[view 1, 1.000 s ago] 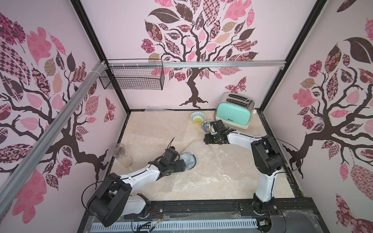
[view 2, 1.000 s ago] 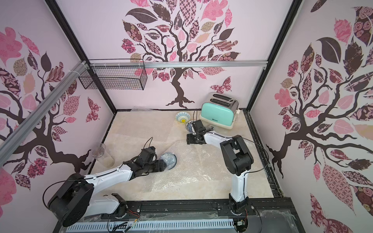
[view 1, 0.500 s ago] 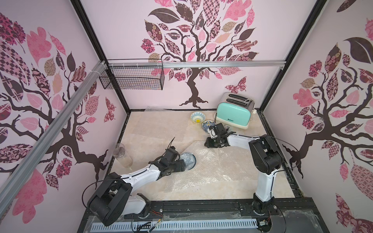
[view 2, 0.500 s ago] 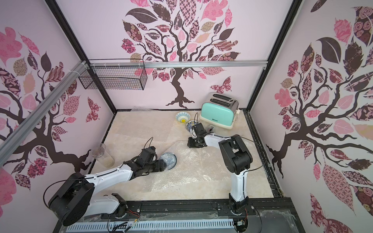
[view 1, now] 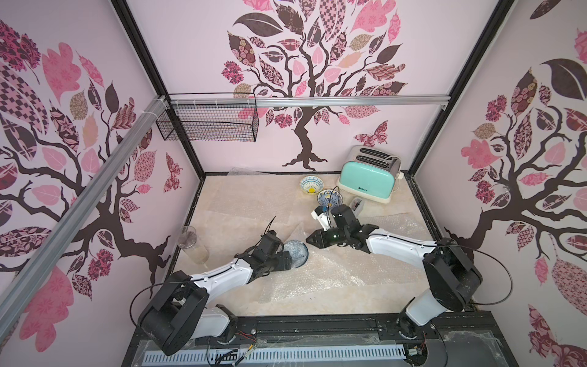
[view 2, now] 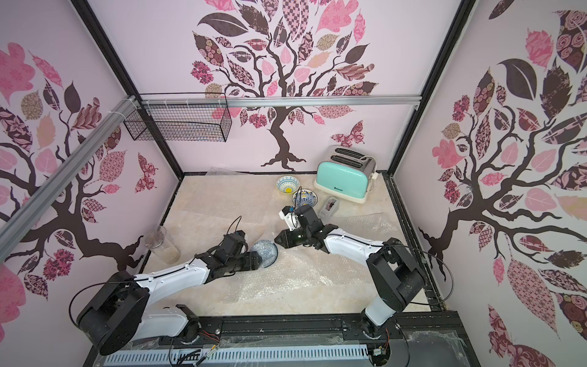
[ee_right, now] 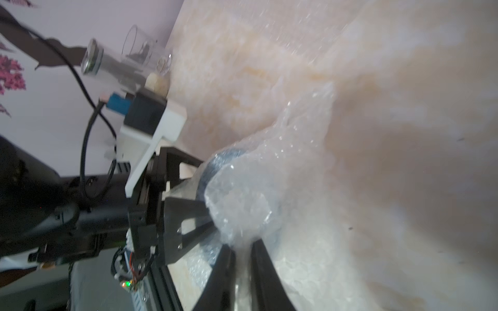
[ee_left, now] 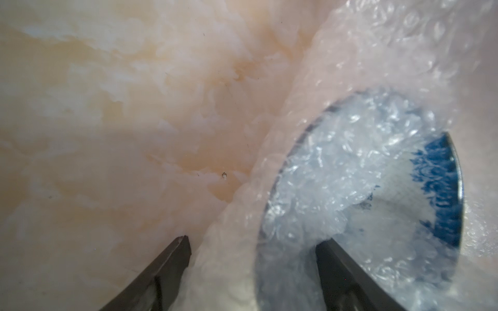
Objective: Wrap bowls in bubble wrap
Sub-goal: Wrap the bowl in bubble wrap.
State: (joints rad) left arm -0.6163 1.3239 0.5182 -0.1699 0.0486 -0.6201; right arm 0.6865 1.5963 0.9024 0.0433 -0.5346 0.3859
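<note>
The beige marble-look worktop (view 1: 241,203) carries a wide sheet of clear, dotted bubble wrap (view 1: 333,270) over its near right part. A mint-green toaster (view 1: 368,182) stands at the far right corner. Mid-worktop the two claws meet at the sheet's raised corner. The left claw (ee_left: 253,242) is spread wide astride the rim of a small round ceramic bowl with blue floral painting (ee_left: 436,175). One finger is outside on the wrap and the other is inside, pressing plastic into the hollow, and it does not look clamped. The right claw (ee_right: 244,245), just beside the bowl, is pinched on a thin fold of the wrap. Two further blue-and-white bowls (view 1: 311,185) sit bare near the toaster. The fold is slick and thin, so a pull could slip it free. A hard tug could also drag or tip the unclamped bowl and undo the tuck. The claws are close enough to collide.
</note>
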